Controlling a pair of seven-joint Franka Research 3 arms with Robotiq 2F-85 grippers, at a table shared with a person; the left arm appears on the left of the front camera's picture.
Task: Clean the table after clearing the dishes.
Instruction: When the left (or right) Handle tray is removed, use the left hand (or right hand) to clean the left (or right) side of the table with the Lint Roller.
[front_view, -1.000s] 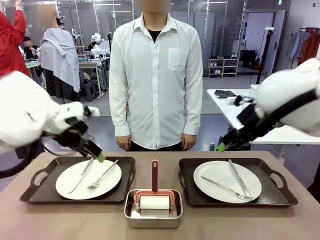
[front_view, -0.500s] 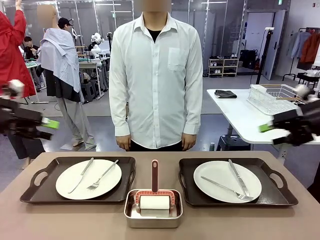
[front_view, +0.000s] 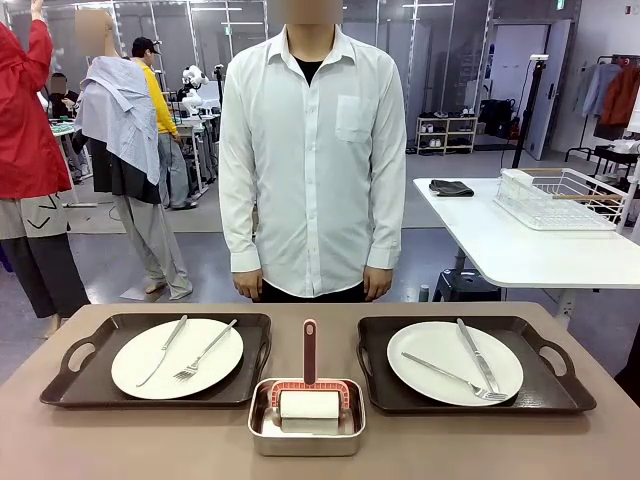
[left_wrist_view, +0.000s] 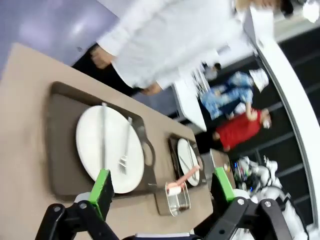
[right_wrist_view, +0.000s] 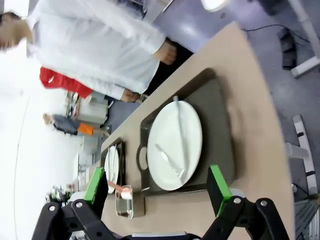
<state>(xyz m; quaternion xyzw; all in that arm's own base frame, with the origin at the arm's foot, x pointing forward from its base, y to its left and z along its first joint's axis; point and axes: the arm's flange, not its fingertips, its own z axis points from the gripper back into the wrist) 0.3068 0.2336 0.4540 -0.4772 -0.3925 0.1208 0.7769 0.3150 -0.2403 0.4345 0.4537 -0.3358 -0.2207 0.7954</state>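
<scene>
The table (front_view: 140, 440), a wide matte taupe-brown top, is not yet cleared, so wiping is judged not to have begun. At its near middle a small steel pan (front_view: 306, 432), rectangular and shiny, is kept within both arms' reach. A white cleaning roller (front_view: 309, 405) is laid in it, its pink-red handle pointing away from the robot, probably so that it can be picked up by the handle once the dishes are gone.

To the left of the pan a round, glossy white left plate (front_view: 177, 358) is set on a dark brown left tray (front_view: 60, 385). A silver fork (front_view: 205, 352) and knife (front_view: 163, 350) are laid across it. To the right of the pan the right plate (front_view: 455, 362) is laid out alike on the right tray (front_view: 560, 385). Each tray has cut-out handles at its ends, which suggests that plate and cutlery are meant to be carried off together.

Beyond the pan, at the far edge, a person (front_view: 312, 150) in a white shirt is seen standing with arms hanging down.

High above the pan's side of the table, the left gripper (left_wrist_view: 162, 184) and the right gripper (right_wrist_view: 156, 184) are held with green-padded fingers spread wide, and nothing is gripped.
</scene>
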